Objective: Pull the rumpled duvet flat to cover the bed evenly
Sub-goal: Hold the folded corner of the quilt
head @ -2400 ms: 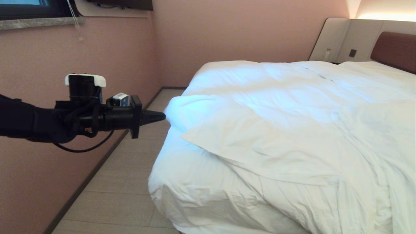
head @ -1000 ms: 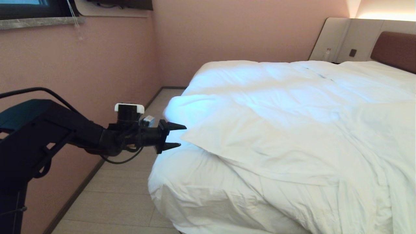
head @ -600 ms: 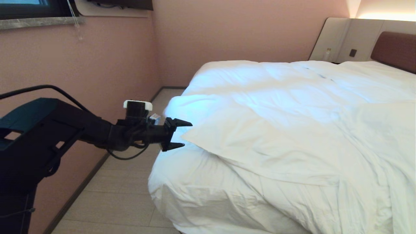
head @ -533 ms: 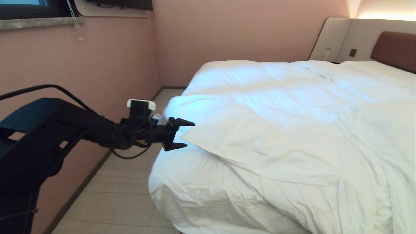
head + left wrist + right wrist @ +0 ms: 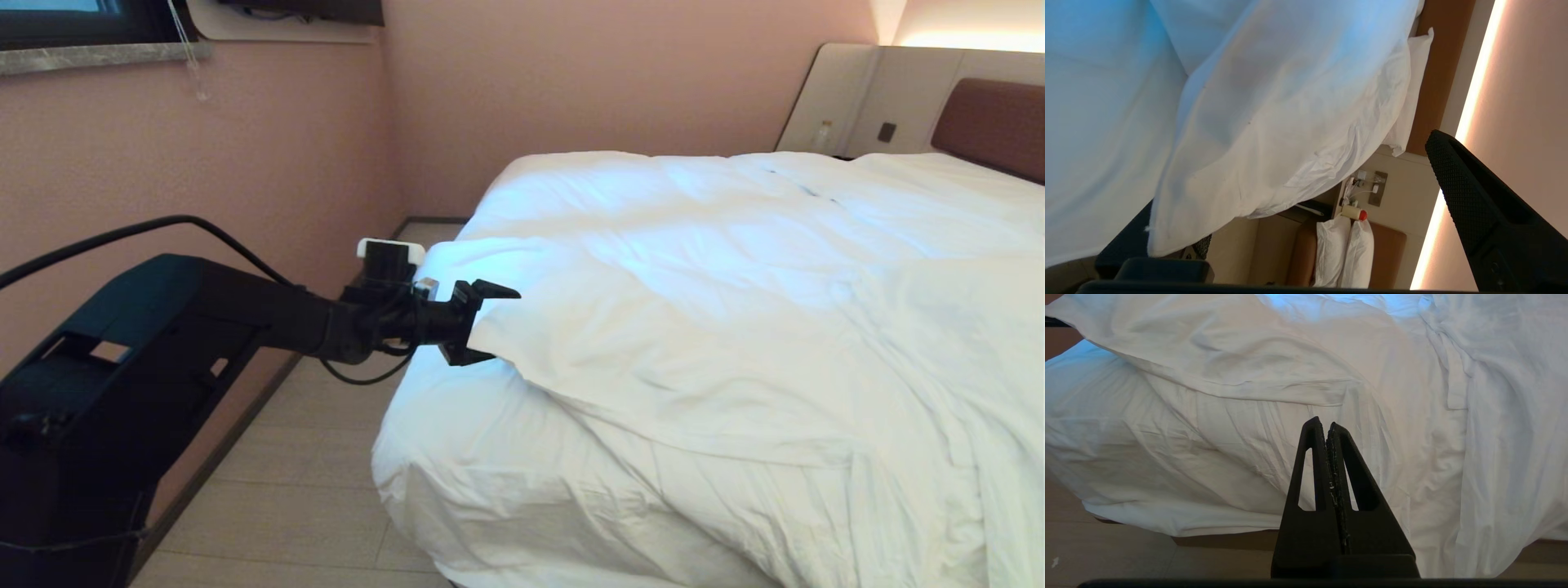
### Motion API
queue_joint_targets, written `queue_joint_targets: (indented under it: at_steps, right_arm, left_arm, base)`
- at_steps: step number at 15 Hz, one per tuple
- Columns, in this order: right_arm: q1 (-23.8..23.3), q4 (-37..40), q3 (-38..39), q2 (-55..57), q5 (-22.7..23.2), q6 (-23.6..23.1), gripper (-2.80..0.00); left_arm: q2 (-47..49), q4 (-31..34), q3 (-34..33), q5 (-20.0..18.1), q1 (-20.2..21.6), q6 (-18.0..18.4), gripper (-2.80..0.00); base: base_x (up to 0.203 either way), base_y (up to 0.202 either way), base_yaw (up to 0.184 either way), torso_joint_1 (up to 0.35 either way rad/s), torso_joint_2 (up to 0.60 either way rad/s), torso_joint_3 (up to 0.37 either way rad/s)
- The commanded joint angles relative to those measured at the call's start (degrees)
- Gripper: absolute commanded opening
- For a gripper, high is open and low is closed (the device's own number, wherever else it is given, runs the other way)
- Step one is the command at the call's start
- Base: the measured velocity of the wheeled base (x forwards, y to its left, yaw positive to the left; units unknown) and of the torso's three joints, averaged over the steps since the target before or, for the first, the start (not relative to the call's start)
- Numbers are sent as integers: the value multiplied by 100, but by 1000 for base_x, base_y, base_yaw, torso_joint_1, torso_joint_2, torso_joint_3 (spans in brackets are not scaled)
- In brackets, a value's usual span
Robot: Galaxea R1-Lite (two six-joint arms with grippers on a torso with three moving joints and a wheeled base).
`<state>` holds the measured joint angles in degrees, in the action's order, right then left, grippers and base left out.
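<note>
The white duvet (image 5: 735, 269) lies rumpled on the bed (image 5: 506, 498), with a corner folded back on the side nearest the pink wall. My left gripper (image 5: 483, 323) reaches in level from the left and stands open. One finger is above that folded corner and one below it, so the duvet's edge (image 5: 1241, 171) sits between the jaws without being pinched. In the left wrist view one finger (image 5: 1474, 196) shows and the cloth mostly hides the other. My right gripper (image 5: 1326, 425) is shut and empty, pointing at the duvet (image 5: 1249, 375) hanging over the bed's side.
A pink wall (image 5: 204, 180) runs close along the left, leaving a narrow strip of floor (image 5: 326, 457) beside the bed. The brown headboard (image 5: 992, 126) and beige panel are at the far right. Two pillows (image 5: 1347, 253) and a red-capped bottle (image 5: 1353, 212) stand beyond the bed.
My left gripper, shut at first, has opened wide. It has moved right, toward the bed, until its fingers straddle the duvet's folded corner. The duvet and right gripper have not moved.
</note>
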<state>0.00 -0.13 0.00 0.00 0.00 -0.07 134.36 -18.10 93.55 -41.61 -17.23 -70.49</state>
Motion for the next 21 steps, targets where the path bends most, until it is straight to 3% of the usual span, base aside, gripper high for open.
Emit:
queue_joint_targets:
  at_steps: [1,9,14,21]
  right_arm:
    - [0,-4,0,0,0,-1,-280]
    - [0,-4,0,0,0,-1,-280]
    - [0,-4,0,0,0,-1,-280]
    - [0,-4,0,0,0,-1,-280]
  left_arm:
    - [108,-18,50,-23,-18,-44,0]
    - [73,703,234,39,-18,-106,0]
    - [333,1358,975,198,-101,-106,0]
    - [416,1432,1157,206,-141,-141,0]
  base:
    - [0,0,0,0,0,0]
    - [0,0,0,0,0,0]
    - [0,0,0,0,0,0]
    - [0,0,0,0,0,0]
